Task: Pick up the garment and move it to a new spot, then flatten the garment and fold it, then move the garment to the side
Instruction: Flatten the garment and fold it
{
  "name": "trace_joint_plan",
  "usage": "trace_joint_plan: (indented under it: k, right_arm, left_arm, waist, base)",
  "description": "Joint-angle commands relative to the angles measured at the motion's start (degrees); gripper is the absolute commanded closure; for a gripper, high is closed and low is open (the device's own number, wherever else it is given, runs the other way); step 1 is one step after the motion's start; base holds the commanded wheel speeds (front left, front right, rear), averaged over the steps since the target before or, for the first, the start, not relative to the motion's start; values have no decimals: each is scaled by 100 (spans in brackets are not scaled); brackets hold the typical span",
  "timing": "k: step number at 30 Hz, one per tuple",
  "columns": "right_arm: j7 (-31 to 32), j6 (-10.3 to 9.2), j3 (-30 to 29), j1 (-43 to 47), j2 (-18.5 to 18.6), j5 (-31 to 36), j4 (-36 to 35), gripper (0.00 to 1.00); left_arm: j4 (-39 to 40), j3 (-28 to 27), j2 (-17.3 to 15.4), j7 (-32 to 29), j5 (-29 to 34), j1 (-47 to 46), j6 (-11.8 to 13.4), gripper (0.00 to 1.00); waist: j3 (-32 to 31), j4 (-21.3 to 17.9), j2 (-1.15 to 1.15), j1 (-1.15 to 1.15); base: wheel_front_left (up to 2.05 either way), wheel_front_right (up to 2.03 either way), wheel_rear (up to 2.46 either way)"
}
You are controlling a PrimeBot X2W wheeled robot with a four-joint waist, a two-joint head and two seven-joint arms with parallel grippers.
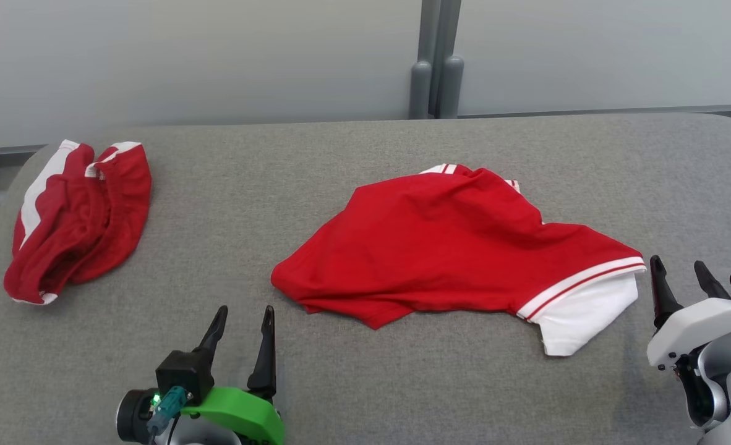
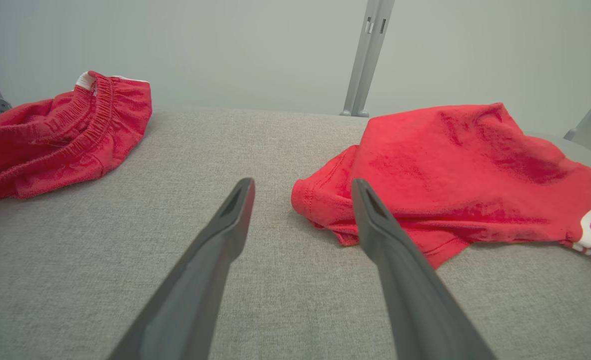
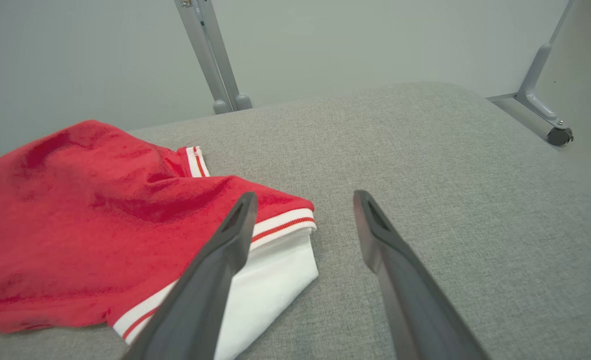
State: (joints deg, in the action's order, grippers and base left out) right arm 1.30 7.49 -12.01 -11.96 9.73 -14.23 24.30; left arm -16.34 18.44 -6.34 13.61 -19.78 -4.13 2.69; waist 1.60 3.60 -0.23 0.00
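Red garment (image 1: 452, 247) lies crumpled at the centre of the surface (image 1: 341, 154). Left jaws apart near its left hem, right jaws apart beside the white sleeve (image 1: 588, 309). Pinch one layer only and it'll bunch, not flatten.

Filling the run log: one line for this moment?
left claw: open, empty | right claw: open, empty | red shirt: crumpled, centre | red shorts: bunched, far left

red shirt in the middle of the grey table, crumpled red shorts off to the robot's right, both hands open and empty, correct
Not quite. The head view shows the crumpled red shorts at the robot's left, not its right. The rest stands: the red shirt lies in the middle of the grey table, and the left hand and right hand are both open and empty.
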Motion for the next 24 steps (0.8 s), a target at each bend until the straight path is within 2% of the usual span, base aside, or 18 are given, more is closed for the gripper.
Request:
trace_joint_plan:
  k: [1,13,23,24]
  right_arm:
    - [-63,1,25,116,-25,39,-213,0]
    - [109,1,430,518,-392,142,-1809,0]
    - [149,1,528,581,-535,164,-2161,0]
    - [145,1,533,579,-546,165,-2165,0]
  left_arm:
    - [-81,35,-31,-34,-13,-134,-51,0]
    - [-1356,308,32,-210,58,-1013,-334,0]
    - [-2558,434,-80,-211,169,-1703,-450,0]
    - [-2651,432,-82,-203,164,-1744,-444,14]
  waist:
    - [-67,-234,23,0]
    - [244,-1045,23,0]
    - [545,-1359,23,0]
    - [554,-1373,23,0]
  base:
    - [0,0,0]
    - [0,0,0]
    - [0,0,0]
    - [0,0,0]
